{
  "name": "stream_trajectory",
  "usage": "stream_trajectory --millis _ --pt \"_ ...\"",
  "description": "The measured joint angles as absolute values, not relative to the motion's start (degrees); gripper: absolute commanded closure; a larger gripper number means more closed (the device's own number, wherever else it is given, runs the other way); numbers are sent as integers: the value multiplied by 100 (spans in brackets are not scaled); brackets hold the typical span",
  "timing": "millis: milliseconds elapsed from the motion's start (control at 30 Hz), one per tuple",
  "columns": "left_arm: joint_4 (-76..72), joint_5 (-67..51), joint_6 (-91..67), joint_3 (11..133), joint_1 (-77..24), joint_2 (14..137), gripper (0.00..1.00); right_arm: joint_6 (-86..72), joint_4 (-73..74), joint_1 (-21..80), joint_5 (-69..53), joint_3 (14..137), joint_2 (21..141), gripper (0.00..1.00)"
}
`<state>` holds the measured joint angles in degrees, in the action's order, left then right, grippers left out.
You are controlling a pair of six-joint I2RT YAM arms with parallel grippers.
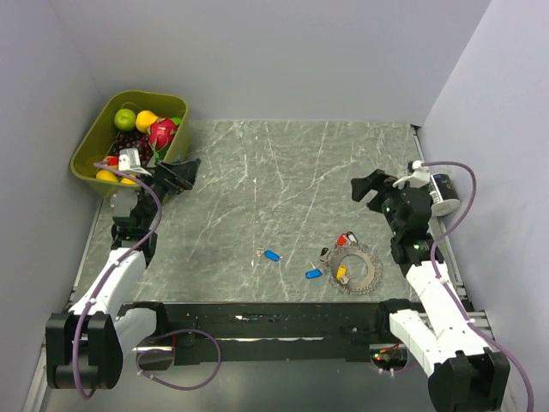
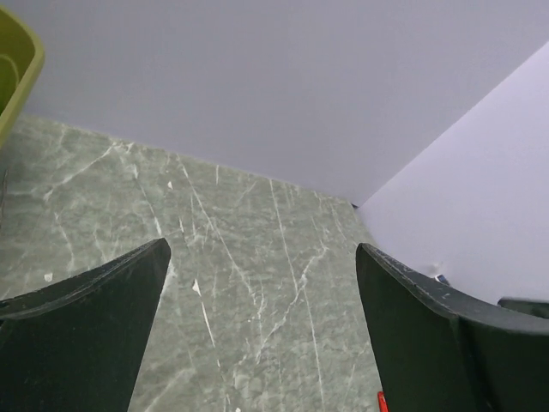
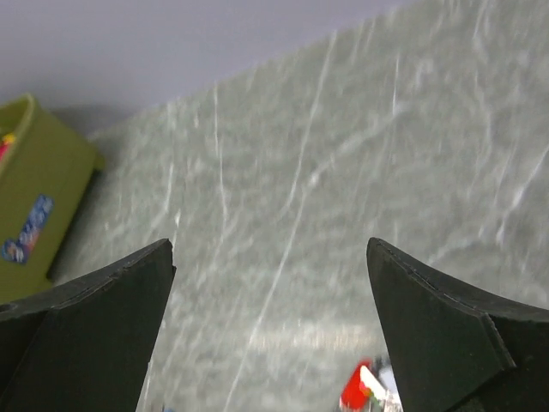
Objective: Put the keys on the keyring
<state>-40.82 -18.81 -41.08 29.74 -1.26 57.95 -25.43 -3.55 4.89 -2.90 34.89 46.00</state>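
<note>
The silvery beaded keyring (image 1: 358,272) lies flat on the marble table near the front right. A yellow key (image 1: 341,272) lies inside it. A red key (image 1: 346,238) and a black key (image 1: 324,253) lie at its far-left rim, a blue key (image 1: 314,274) at its left, and another blue key (image 1: 271,255) apart further left. My right gripper (image 1: 367,187) is open and empty, raised behind the ring; the red key (image 3: 362,388) shows at the bottom of its wrist view. My left gripper (image 1: 184,172) is open and empty at the far left.
An olive-green bin (image 1: 86,153) holding toy fruit stands at the back left corner, right beside my left gripper; its wall shows in the right wrist view (image 3: 34,206). Grey walls enclose the table on three sides. A black rail (image 1: 257,319) runs along the front edge.
</note>
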Motion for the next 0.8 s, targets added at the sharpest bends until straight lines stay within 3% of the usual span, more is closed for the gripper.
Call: stream_trajectory --millis 467,800 --pt "-2902 -2200 -4130 3868 -211 6589 4 -3791 2099 998 -1219 3041 5009 0" --pt "-1186 -1273 -3437 5540 -1444 7524 4 -4379 2810 1100 -1448 2617 5109 0"
